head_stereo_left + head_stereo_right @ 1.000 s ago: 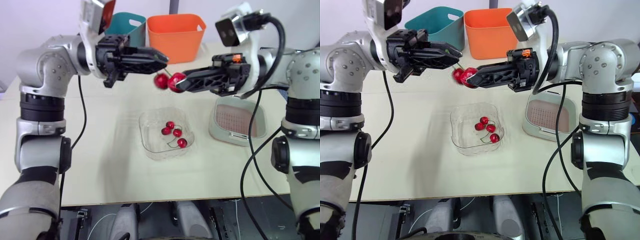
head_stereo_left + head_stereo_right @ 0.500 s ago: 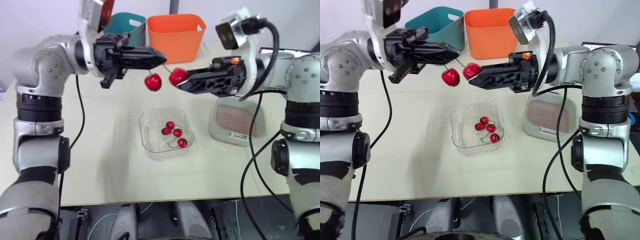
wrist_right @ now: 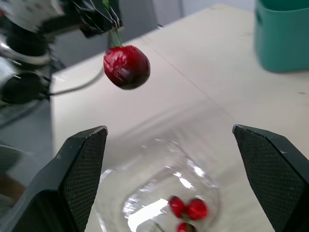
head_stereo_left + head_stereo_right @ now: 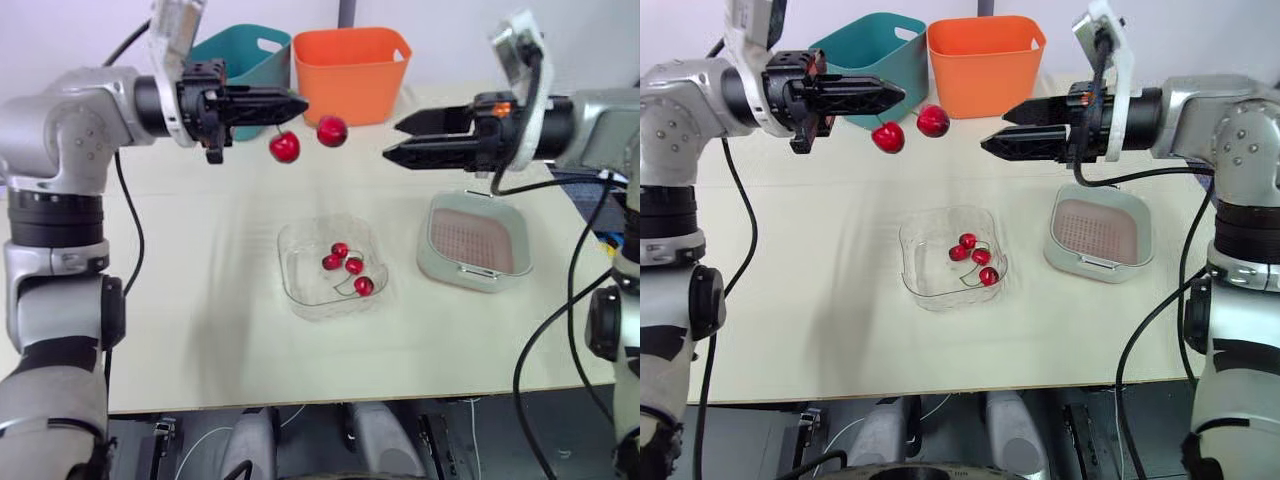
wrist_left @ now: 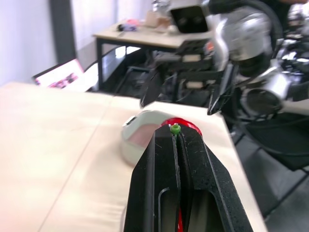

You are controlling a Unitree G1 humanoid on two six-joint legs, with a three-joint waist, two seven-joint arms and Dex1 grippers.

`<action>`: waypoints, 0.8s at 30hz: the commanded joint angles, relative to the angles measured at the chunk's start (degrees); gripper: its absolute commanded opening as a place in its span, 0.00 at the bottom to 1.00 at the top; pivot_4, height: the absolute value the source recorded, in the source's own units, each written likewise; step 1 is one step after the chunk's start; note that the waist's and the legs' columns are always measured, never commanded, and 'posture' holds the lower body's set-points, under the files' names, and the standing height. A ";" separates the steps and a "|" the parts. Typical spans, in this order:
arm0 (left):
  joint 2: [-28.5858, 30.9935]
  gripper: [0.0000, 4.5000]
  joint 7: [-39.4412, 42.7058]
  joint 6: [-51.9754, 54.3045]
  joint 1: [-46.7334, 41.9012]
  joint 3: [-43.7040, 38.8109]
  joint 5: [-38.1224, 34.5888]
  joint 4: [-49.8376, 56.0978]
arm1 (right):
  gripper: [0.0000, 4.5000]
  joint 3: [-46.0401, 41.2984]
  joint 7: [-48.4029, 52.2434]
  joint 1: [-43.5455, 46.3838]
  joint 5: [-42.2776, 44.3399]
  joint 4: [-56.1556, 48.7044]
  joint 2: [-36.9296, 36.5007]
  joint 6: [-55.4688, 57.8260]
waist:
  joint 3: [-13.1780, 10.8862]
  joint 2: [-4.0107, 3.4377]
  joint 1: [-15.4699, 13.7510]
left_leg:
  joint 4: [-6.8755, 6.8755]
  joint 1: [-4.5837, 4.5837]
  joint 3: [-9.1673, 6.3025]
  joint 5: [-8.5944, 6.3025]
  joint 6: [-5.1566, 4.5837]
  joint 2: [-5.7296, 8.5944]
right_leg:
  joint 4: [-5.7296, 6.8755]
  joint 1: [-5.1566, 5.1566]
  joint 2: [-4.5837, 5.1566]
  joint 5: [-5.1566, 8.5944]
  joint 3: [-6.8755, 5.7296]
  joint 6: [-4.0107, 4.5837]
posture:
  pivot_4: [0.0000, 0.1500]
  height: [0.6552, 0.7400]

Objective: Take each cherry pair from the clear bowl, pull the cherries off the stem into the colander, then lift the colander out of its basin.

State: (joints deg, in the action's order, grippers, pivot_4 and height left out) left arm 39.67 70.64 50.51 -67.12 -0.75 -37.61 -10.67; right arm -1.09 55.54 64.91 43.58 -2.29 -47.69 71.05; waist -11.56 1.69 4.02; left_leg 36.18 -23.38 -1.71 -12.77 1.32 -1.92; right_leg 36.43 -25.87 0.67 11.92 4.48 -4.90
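While the left tool (image 4: 298, 102) is clenched on the green stem of the cherry pair (image 4: 285, 147), the fruit hangs in the air above the counter (image 4: 200, 260), between the two tools. One cherry dangles just below the left tool's tips. The second cherry (image 4: 332, 131) sits slightly higher and nearer the right tool (image 4: 392, 141); whether it is joined to the stem cannot be told. The right tool is released, jaws parted and holding nothing, apart from the fruit. Below lies the clear bowl (image 4: 292, 290), containing four cherries (image 4: 354, 266) with stems. The colander (image 4: 470, 238) rests inside its basin (image 4: 430, 266), beside the bowl on the robot's right. A teal bin (image 4: 250, 50) and an orange bin (image 4: 352, 60) stand at the counter's far edge.
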 commanded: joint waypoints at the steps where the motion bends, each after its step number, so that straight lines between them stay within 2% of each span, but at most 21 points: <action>1: 1.10 0.00 -0.97 -1.96 -0.59 0.72 2.35 2.46 | 0.99 0.22 -1.66 2.85 -0.34 -3.06 -1.25 1.80 | 0.00 0.00 -0.08 | 0.01 0.00 0.00 0.00 0.00 0.00 | 0.00 0.00 0.00 0.00 0.00 0.00 | 1.00 1.00; 13: -2.80 0.00 -0.60 -5.85 -0.83 2.30 4.33 1.61 | 0.99 5.33 -6.12 8.61 -0.69 -2.02 6.72 6.23 | 0.00 0.00 -0.07 | 0.02 -0.03 0.02 0.00 0.00 0.00 | -0.01 -0.01 0.01 -0.12 0.01 0.20 | 1.00 1.00; 24: -3.58 0.00 0.39 -6.35 0.03 2.44 4.80 2.70 | 0.99 7.85 -5.57 10.00 -3.19 1.94 10.32 3.59 | 0.00 0.00 0.00 | 0.02 -0.04 0.01 0.00 0.00 0.00 | 0.00 -0.01 0.01 -0.12 0.01 0.20 | 1.00 1.00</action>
State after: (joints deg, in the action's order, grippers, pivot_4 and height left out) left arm 35.60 70.85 45.37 -67.03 2.08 -33.00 -9.85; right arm 8.14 49.70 72.31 40.67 0.30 -37.21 75.52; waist -11.56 1.69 4.01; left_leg 36.19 -23.41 -1.71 -12.77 1.32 -1.92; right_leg 36.43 -25.88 0.67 11.80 4.49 -4.71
